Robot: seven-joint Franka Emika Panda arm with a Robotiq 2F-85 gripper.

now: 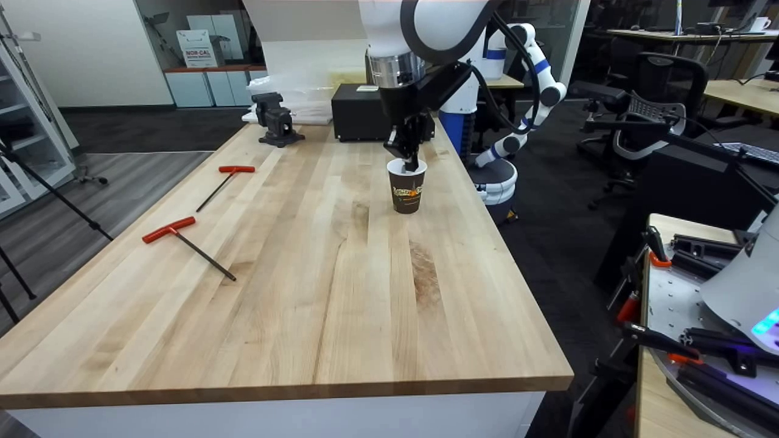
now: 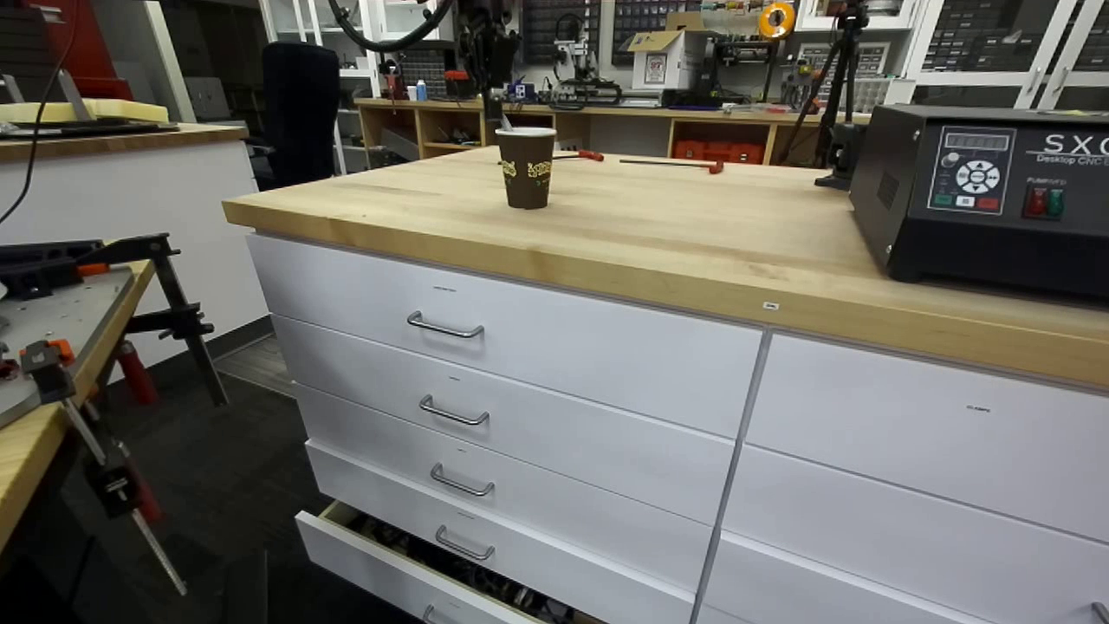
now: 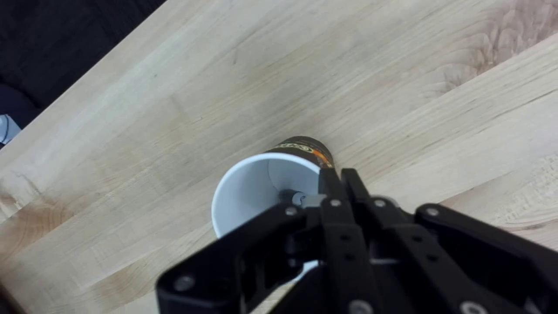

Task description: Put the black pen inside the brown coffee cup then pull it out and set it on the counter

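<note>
- The jaws are standing almost together at the mouth of the brown coffee cup (image 1: pixel 406 193), with only a narrow slit showing between them in the wrist view. The views are not settling whether they are pinching the black pen (image 3: pixel 300 198).
- The pen is leaning inside the cup: its dark end is lying low within, and its silvery section is poking above the rim in an exterior view, just beside the jaws.
- Step in hand (judged): insertion is looking complete, and the sequence is apparently standing at the changeover to extraction.
- Next move (judged): if the jaws are gripping the pen, it is calling for a straight lift until the dark end is clearing the rim. If not, it is calling for spreading, centring across the silvery section and closing. Sideways pull is risking a tipped cup.
- The cup is standing upright on the desk (image 1: pixel 365 340), near the long edge above the white drawers (image 2: pixel 563 338). Set-down is awaiting extraction and is calling for placement inward from that edge.
- Farther off, a black box (image 1: pixel 362 112) is sitting along the same edge, and two red-handled tools (image 1: pixel 168 230) are lying toward the opposite long edge.
</note>
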